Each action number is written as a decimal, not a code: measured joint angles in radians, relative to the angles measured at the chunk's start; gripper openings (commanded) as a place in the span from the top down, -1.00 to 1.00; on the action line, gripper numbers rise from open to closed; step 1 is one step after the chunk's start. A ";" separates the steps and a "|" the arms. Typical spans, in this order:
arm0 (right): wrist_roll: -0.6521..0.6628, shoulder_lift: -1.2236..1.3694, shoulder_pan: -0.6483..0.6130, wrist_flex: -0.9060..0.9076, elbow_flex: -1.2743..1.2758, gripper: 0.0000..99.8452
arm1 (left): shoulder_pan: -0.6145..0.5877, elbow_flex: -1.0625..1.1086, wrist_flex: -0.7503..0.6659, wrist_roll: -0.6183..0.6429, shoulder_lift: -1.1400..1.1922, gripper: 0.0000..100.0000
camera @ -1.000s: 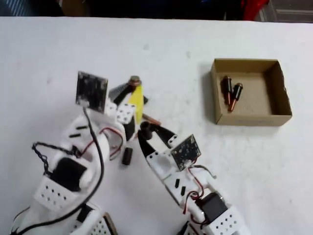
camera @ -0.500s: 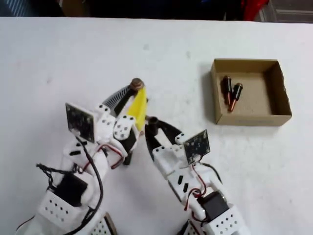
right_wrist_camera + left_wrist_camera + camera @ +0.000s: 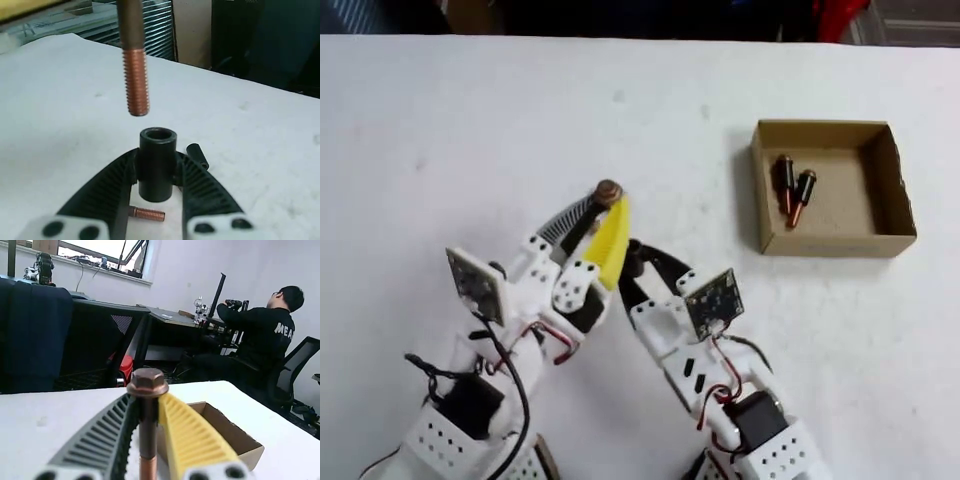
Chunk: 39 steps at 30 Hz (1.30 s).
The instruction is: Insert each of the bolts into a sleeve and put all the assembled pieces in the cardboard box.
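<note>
My left gripper is shut on a copper bolt, held upright head-up between its grey and yellow fingers. The bolt's threaded end hangs just above the opening of a black sleeve, not touching it. My right gripper is shut on that sleeve, holding it upright a little above the table; the high view shows this gripper right beside the left one. At the right stands the cardboard box with two assembled pieces inside.
A loose black sleeve and a loose copper bolt lie on the white table close under the right gripper. The box lies beyond the left gripper. Both arms crowd the table's near middle.
The left arm drew back and rightward, carrying the bolt over the sleeve. The right gripper shifted slightly right with its sleeve. The left arm now covers the loose sleeve in the high view.
</note>
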 measured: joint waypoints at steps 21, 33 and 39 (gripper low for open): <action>0.183 0.000 0.000 0.000 0.000 0.97 | 0.000 0.066 -0.003 0.000 -0.091 0.96; 0.212 0.000 0.000 0.000 0.000 0.97 | 0.000 0.066 -0.003 0.000 -0.091 0.96; 0.212 0.000 0.000 0.000 0.000 0.97 | 0.000 0.066 -0.003 0.000 -0.091 0.96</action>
